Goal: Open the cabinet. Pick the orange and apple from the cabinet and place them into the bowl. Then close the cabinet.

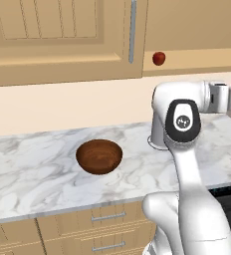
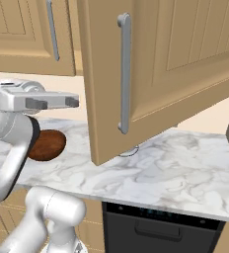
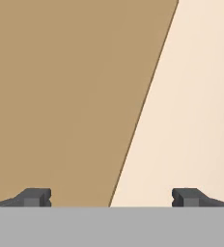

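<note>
Small round red apple (image 1: 159, 58) sits on the open shelf of the light tan wooden wall cabinet (image 1: 62, 40), just right of the closed door w/ long grey bar handle (image 1: 133, 31). In right base view the cabinet's other door (image 2: 156, 69) is swung open toward the camera, its vertical grey handle (image 2: 124, 73) facing us; it hides the shelf interior, so the apple can't be seen from that side. Orange can't be made out.

Wide shallow dark reddish-brown wooden bowl (image 1: 99, 156) stands on the white marble counter (image 1: 33, 174), below and left of the apple, nothing in it. In right base view the bowl (image 2: 47, 144) is half-hidden behind the white arm.

Two-finger gripper (image 3: 111, 197) is held level below the shelf, apart from apple and bowl; fingertips (image 3: 35, 197) spread wide, nothing between them. Hand view: tan door panel left, pale wall right. In left base view the hand end is cut off at the right edge
</note>
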